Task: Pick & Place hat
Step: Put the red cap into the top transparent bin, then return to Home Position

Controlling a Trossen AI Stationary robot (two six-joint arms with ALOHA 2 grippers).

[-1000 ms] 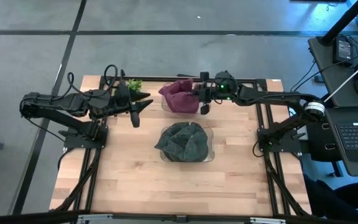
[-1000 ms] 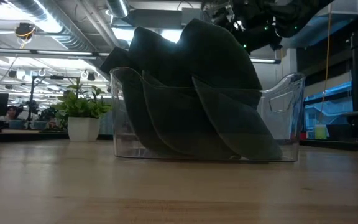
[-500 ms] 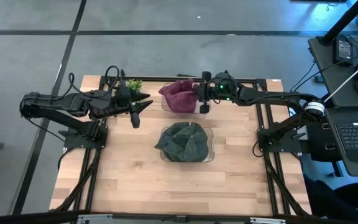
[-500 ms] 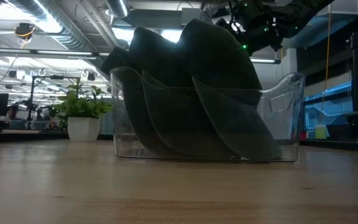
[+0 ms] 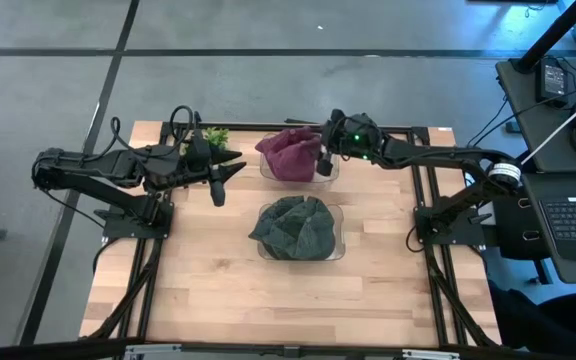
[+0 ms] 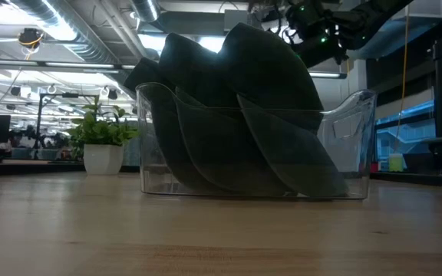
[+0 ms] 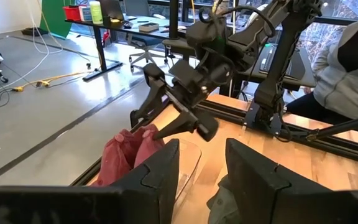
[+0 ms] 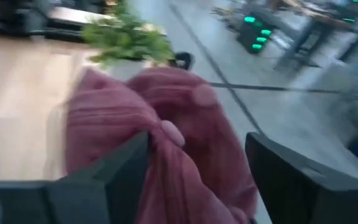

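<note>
Overhead, the right hand [image 5: 320, 157] hangs spread-fingered at the maroon hat [image 5: 288, 155].

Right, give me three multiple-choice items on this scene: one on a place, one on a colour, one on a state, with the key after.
1. Where is the right hand?
A. at the red hat at the table's far edge
B. over the plant
C. at the table's near edge

2. What colour is the hat in the middle bin?
A. yellow
B. dark green
C. white

3. How are the right hand's fingers?
A. shut on the green hat
B. open, either side of the red hat
C. shut on the plant

Key: 1 A, the high view puts that hand at the red hat's edge. 2 B, the high view shows a dark green hat filling that bin. 3 B, the right wrist view shows both fingers spread with red fabric between them. The left hand waits near the plant.
</note>
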